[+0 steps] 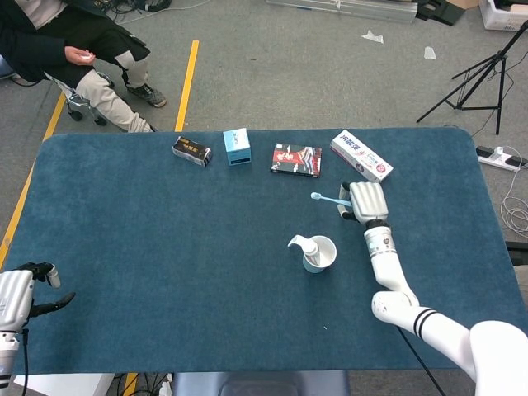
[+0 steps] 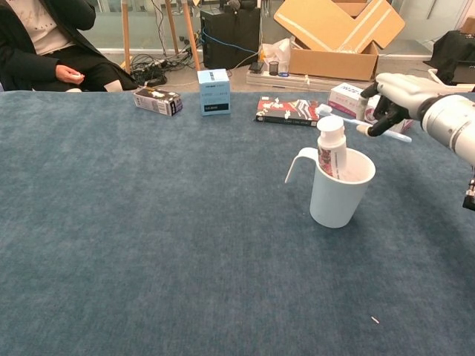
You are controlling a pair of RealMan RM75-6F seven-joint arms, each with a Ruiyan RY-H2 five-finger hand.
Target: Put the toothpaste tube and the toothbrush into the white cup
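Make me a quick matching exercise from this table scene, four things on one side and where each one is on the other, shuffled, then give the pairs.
Things
1. toothbrush
2. toothpaste tube
3. white cup
4. light blue box

Places
A. at the table's far edge
B. standing in the cup
C. on the cloth, mid-table
D. held in the right hand, off the table

Pairs: 1-D, 2-B, 3-C, 4-A
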